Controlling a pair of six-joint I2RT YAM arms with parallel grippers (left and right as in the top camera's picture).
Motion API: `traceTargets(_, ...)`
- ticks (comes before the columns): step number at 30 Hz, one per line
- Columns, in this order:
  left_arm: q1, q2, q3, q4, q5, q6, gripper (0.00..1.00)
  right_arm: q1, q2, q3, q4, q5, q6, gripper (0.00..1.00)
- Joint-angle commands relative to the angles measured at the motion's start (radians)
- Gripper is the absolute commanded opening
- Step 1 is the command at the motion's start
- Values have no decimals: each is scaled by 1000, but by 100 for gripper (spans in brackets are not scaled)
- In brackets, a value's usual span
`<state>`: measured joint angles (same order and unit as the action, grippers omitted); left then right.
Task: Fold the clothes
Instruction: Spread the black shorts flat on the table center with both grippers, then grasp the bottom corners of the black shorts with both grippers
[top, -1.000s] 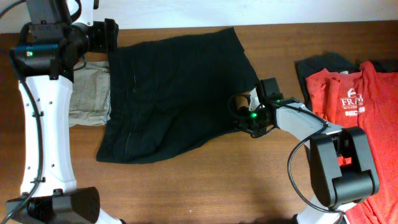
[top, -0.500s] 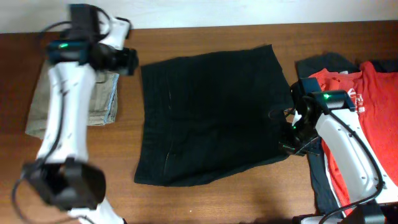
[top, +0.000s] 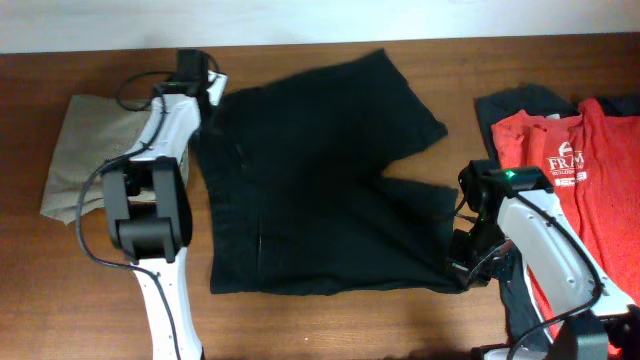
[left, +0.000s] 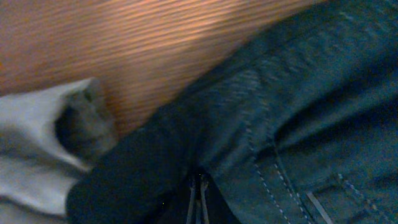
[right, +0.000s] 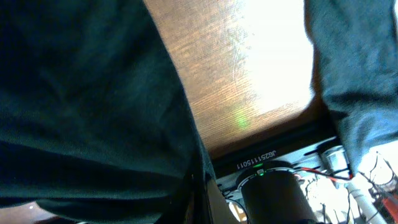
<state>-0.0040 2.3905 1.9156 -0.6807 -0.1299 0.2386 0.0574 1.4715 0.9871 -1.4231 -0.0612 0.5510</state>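
Note:
Black shorts (top: 320, 180) lie spread flat on the wooden table, waistband to the left and both legs pointing right. My left gripper (top: 210, 96) sits at the far-left corner of the waistband, shut on the shorts. The left wrist view shows its closed jaws (left: 200, 190) buried in stitched dark denim (left: 298, 112). My right gripper (top: 461, 267) is at the near-right leg hem, shut on the shorts. Dark cloth (right: 87, 106) wraps over its closed jaws (right: 198, 190) in the right wrist view.
A folded beige garment (top: 85, 150) lies left of the shorts, close to the left arm, and appears as pale cloth (left: 31, 155). A red T-shirt (top: 570, 150) rests on a dark grey garment (top: 520, 100) at the right edge.
Both grippers have closed onto the shorts. The left arm has swung in along the waistband side. The shorts now lie with both legs splayed to the right, the near leg stretched toward the right gripper.

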Motion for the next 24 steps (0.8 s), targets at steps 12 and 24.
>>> traceTargets(12, 38, -553, 150, -507, 98, -151, 96, -19, 23, 96, 490, 23, 25, 71)
traceTargets(24, 38, -541, -133, -943, 182, -179, 85, -221, 403, 96, 854, -190, -338, 37)
